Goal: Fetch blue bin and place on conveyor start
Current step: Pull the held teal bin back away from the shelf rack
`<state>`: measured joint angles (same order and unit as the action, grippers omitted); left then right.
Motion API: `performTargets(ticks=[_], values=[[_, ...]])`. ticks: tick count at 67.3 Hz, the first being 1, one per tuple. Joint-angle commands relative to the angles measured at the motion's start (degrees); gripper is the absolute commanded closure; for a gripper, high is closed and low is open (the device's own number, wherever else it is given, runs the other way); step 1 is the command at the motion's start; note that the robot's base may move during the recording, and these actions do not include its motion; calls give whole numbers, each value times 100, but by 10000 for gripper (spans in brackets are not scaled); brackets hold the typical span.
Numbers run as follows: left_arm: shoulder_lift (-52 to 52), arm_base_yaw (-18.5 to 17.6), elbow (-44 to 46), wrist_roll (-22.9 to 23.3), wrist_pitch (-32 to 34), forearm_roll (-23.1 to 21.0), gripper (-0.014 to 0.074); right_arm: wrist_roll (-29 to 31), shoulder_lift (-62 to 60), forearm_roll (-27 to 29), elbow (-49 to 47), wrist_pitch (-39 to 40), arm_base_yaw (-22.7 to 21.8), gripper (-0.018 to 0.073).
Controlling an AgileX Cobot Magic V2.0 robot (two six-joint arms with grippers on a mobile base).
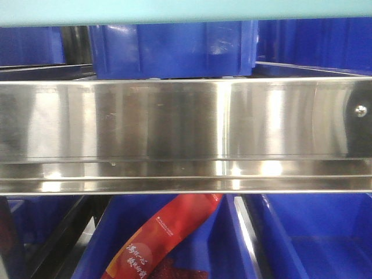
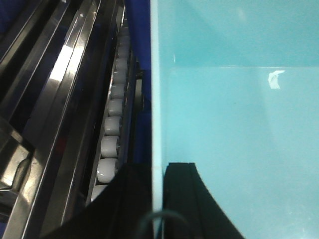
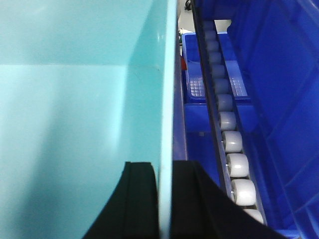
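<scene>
Currently the blue bin (image 2: 239, 124) is above the shelf rail (image 1: 186, 128). The left gripper (image 2: 158, 172) and right gripper (image 3: 164, 169) each pinch a side wall. Lift both sides evenly, keep it level, and pull straight back clear of the rail.

The rack's got a shiny stainless-steel shelf rail (image 1: 186, 122) across the front. Dark blue bins (image 1: 174, 49) sit on the level behind it, with more on the level below. A roller track (image 2: 110, 134) of grey wheels runs just beside the blue bin (image 2: 239, 124). Can't tell if it's actually resting on the rollers.
</scene>
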<state>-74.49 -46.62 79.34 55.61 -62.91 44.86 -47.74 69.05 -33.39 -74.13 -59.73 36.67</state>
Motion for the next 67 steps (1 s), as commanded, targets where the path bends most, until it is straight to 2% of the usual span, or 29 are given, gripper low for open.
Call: performTargets(ticks=[1,67], values=[[-15,-102,57,42,398,65,708,15,-29,82,-9,495,43,724],[-15,-102,57,42,398,87,708,15,-29,82,-9,531,43,724]])
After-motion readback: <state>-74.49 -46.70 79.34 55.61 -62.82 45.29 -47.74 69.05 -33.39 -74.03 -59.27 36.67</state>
